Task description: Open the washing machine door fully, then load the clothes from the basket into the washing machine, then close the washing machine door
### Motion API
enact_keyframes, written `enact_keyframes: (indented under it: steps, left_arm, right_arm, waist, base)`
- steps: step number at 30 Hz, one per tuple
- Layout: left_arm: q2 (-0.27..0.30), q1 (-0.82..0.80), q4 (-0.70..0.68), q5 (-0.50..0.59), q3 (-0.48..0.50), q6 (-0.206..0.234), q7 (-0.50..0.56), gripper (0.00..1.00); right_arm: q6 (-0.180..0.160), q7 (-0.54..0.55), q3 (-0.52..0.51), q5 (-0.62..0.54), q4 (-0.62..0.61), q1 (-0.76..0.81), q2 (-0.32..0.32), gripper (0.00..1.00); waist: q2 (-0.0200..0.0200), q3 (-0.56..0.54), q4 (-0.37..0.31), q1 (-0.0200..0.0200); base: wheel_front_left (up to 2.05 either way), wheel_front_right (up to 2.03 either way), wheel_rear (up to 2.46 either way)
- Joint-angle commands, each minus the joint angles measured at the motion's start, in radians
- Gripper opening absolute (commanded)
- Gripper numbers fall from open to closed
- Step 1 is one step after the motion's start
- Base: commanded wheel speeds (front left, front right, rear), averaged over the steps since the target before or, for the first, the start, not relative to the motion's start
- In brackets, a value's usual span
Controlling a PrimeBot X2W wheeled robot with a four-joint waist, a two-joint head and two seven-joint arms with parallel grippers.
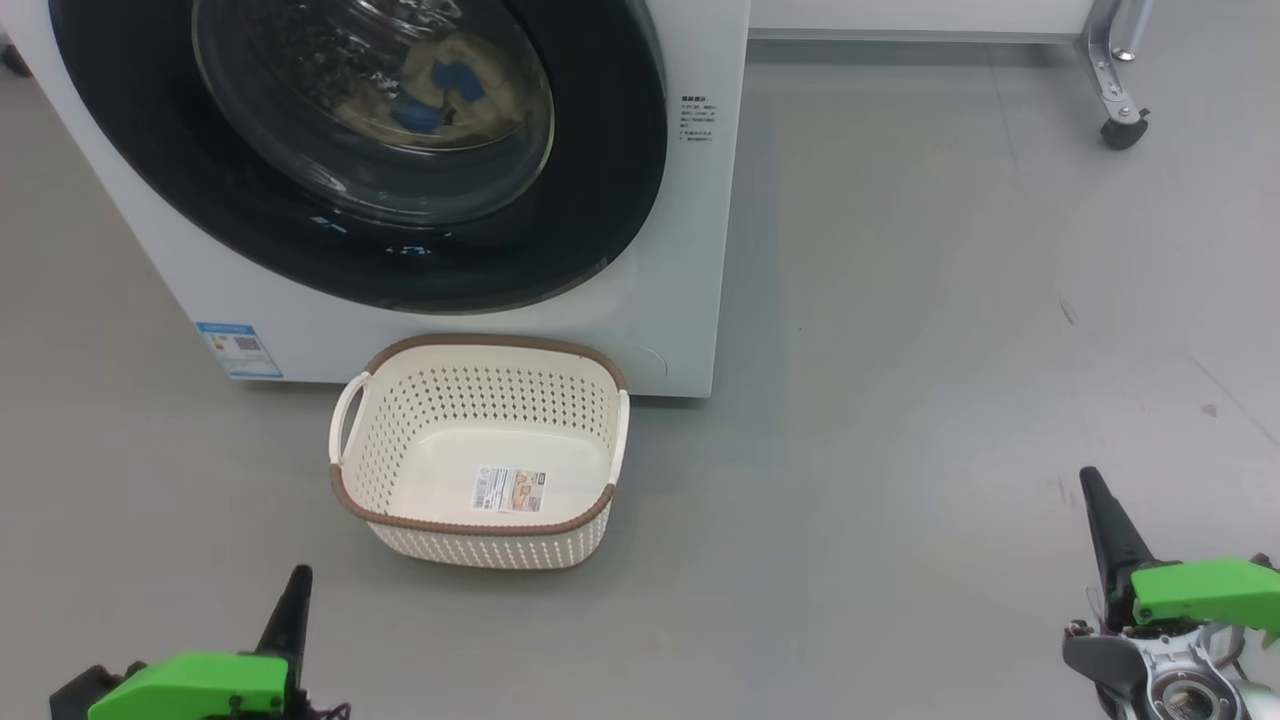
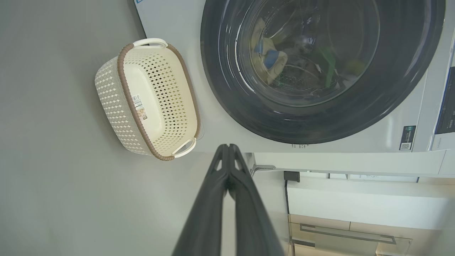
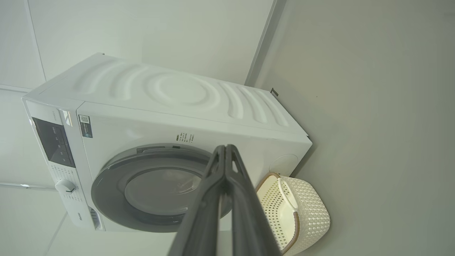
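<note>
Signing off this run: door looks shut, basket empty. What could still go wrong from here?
1. The washing machine door looks flush, but its latch is hidden; it may not have caught.
2. The clothes lie close behind the door; a fold could be pinched at its edge, cannot tell.
3. The basket stands close before the washing machine; driving forward could knock it.

The washing machine (image 1: 690, 250) is standing white and square in front of me. Its door (image 1: 600, 200) is sitting shut, the glossy black rim ringing a clear dome. Behind it the clothes (image 1: 440, 95) are lying inside, cream-yellow with blue patches. The basket (image 1: 500, 341) is resting upright on the floor (image 1: 900, 400) just before the machine, its bare bottom showing a label sticker (image 1: 509, 490).
</note>
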Motion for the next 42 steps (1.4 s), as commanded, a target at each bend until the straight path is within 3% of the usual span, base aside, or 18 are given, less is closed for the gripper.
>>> enact_keyframes:
  steps: [1, 22, 42]
  left_arm:
    - [0.005, -0.056, -0.028, -0.028, 0.041, -0.003, 0.012, 0.0]
    - [-0.017, -0.065, -0.028, -0.217, 0.108, -0.004, 0.07, 0.0]
    - [-0.02, -0.066, -0.028, -0.215, 0.113, -0.004, 0.074, 0.0]
  right_arm:
    - [-0.002, 0.011, 0.013, 0.033, -0.039, -0.055, -0.013, 0.0]
    - [-0.003, 0.07, 0.014, 0.274, -0.049, -0.066, -0.014, 0.0]
    - [-0.003, 0.071, 0.014, 0.277, -0.049, -0.066, -0.014, 0.0]
  waist:
    - [0.0, 0.0, -0.001, 0.0]
    - [0.0, -0.007, -0.014, 0.0]
    - [0.0, -0.007, -0.014, 0.0]
  base:
    - [0.0, 0.0, 0.0]
    - [0.0, 0.0, 0.0]
    - [0.0, 0.0, 0.0]
